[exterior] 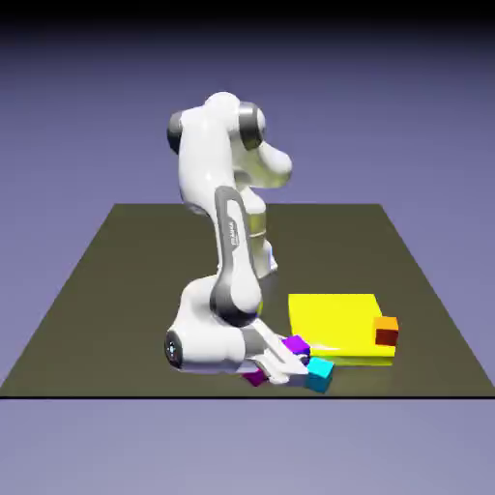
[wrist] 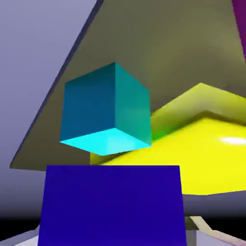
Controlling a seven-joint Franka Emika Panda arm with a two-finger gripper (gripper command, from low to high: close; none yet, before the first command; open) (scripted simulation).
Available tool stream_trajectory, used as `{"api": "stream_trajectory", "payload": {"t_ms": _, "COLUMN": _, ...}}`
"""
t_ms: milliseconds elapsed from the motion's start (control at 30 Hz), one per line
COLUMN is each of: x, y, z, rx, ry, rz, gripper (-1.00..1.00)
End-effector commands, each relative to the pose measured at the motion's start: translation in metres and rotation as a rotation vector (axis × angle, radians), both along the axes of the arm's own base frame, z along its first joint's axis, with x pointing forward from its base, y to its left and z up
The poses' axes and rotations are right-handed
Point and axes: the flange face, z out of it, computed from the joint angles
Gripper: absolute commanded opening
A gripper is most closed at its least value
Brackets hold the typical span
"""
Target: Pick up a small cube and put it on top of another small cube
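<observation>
The claw (exterior: 290, 360) is clamped shut on the small violet cube (wrist: 111, 204), low over the desk (exterior: 116, 290). The cyan cube (wrist: 106, 111) sits just ahead, probably the stacking target.

A flat yellow block (exterior: 334, 319) lies on the dark table (exterior: 116, 290), an orange cube (exterior: 387, 331) at its corner
</observation>
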Motion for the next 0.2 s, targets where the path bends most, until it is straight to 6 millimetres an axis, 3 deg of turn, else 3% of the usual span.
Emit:
{"api": "stream_trajectory", "payload": {"t_ms": 0, "x": -0.009, "y": 0.014, "z": -0.014, "rx": -0.001, "ry": 0.000, "rz": 0.002, "gripper": -1.00}}
{"api": "stream_trajectory", "payload": {"t_ms": 33, "x": -0.016, "y": 0.025, "z": -0.025, "rx": -0.002, "ry": 0.001, "rz": 0.002, "gripper": -1.00}}
{"api": "stream_trajectory", "payload": {"t_ms": 67, "x": -0.016, "y": 0.025, "z": -0.025, "rx": -0.002, "ry": 0.001, "rz": 0.002, "gripper": 1.00}}
{"api": "stream_trajectory", "payload": {"t_ms": 100, "x": -0.016, "y": 0.025, "z": -0.025, "rx": -0.002, "ry": 0.001, "rz": 0.002, "gripper": 1.00}}
{"api": "stream_trajectory", "payload": {"t_ms": 167, "x": 0.002, "y": -0.004, "z": 0.004, "rx": -0.001, "ry": 0.000, "rz": 0.002, "gripper": 1.00}}
